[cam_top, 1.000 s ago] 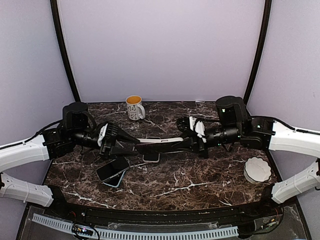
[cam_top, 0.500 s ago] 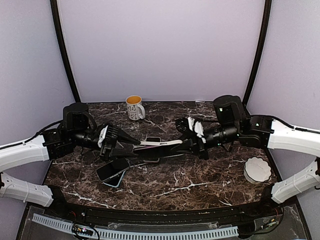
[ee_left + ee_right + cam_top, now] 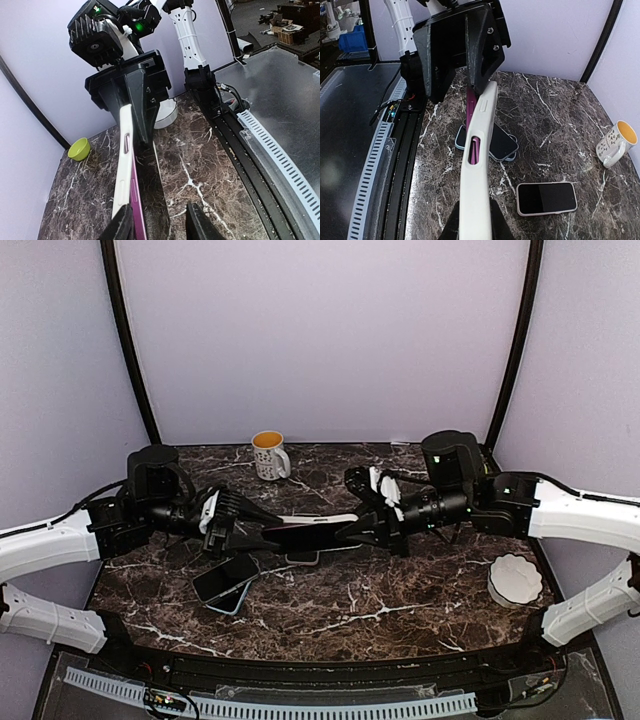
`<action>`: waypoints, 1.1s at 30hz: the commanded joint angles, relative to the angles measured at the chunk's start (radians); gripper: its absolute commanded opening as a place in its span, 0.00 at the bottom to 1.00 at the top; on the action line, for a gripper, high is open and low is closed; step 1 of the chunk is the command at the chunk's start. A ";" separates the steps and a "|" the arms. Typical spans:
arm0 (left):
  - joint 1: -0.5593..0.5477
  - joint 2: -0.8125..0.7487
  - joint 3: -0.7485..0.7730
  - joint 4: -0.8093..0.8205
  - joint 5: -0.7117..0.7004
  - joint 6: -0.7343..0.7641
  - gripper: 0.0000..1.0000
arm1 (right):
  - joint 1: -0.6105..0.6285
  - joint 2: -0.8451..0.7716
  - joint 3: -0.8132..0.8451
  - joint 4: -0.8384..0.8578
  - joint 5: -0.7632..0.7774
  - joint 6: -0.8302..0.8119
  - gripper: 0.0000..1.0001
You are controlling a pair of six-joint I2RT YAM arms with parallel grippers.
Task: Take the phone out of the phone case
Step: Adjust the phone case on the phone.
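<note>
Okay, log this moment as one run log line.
left pincer: part open around phone end | right pincer: shut on white case | both held above table | phone partly out of case

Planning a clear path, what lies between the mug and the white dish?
In the top view, the right arm crosses between mug and white dish.

mug (image 3: pixel 268 454), white dish (image 3: pixel 515 578), green bowl (image 3: pixel 79 149)

Robot lab: enclosed marble test table (image 3: pixel 400 615)
</note>
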 commanded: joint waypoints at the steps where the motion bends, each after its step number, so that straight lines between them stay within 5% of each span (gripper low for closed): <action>1: -0.011 0.011 -0.010 -0.073 -0.069 0.016 0.40 | 0.022 -0.028 0.064 0.316 -0.047 0.055 0.00; 16: -0.018 0.034 -0.006 -0.114 -0.130 0.054 0.28 | 0.024 0.053 0.090 0.563 -0.017 0.205 0.00; 33: -0.018 0.046 -0.005 -0.106 -0.070 0.027 0.29 | 0.152 0.234 0.206 0.468 -0.003 -0.054 0.00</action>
